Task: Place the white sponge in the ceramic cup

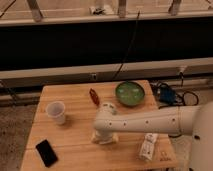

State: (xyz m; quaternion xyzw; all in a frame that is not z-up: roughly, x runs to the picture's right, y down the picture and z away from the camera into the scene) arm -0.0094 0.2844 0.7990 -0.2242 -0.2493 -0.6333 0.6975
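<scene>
Sponge [105, 138] under tool [104, 134], well right of cup [56, 111]

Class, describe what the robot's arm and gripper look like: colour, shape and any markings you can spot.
The arm is a smooth, white, tube-shaped limb reaching in from the right, with a row of small dark dots along its side. It ends in a rounded white joint. The gripper sits below that, low over the wooden table.
</scene>
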